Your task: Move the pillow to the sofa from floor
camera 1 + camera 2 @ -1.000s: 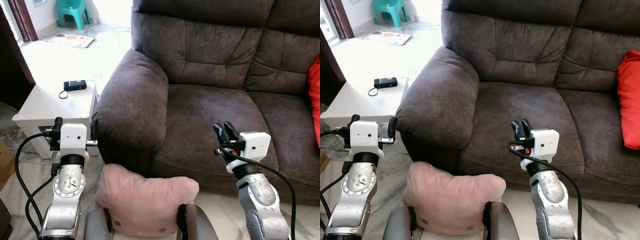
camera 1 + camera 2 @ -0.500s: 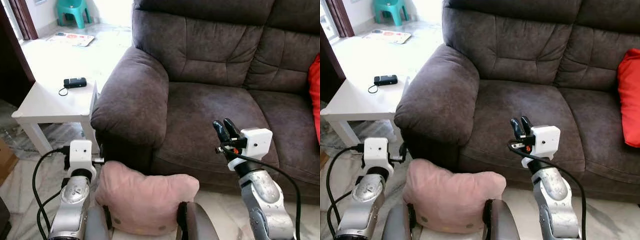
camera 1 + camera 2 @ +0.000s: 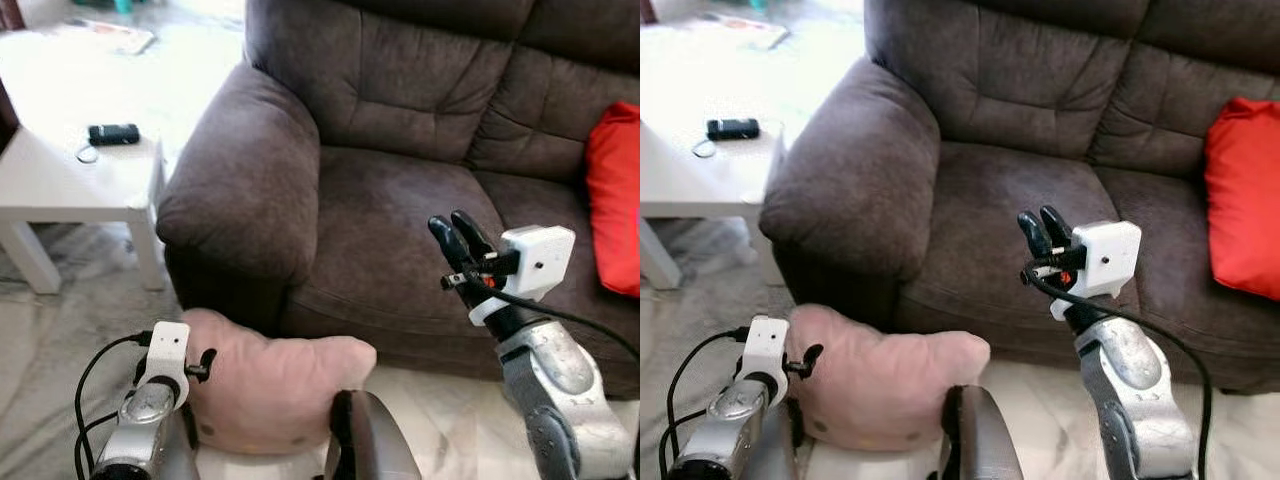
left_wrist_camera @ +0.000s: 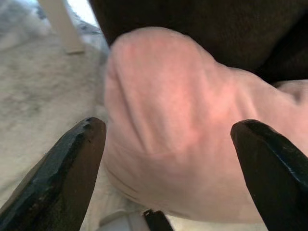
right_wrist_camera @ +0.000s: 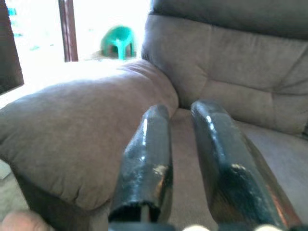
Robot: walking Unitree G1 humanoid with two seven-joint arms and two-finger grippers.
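A pale pink pillow lies on the marble floor against the front of the dark brown sofa, below its left armrest. My left gripper is low at the pillow's left end, open wide, with the pillow bulging between its black fingers. The pads are apart from the fabric. My right gripper is raised over the front of the left seat cushion, partly open with nothing in it, its fingers pointing at the armrest.
A red cushion leans on the sofa's right seat. A white side table with a black device stands left of the armrest. My own grey body sits just in front of the pillow.
The camera has swung right and down. My left arm dropped from armrest height to the pillow's left end on the floor. The right gripper kept its raised pose.
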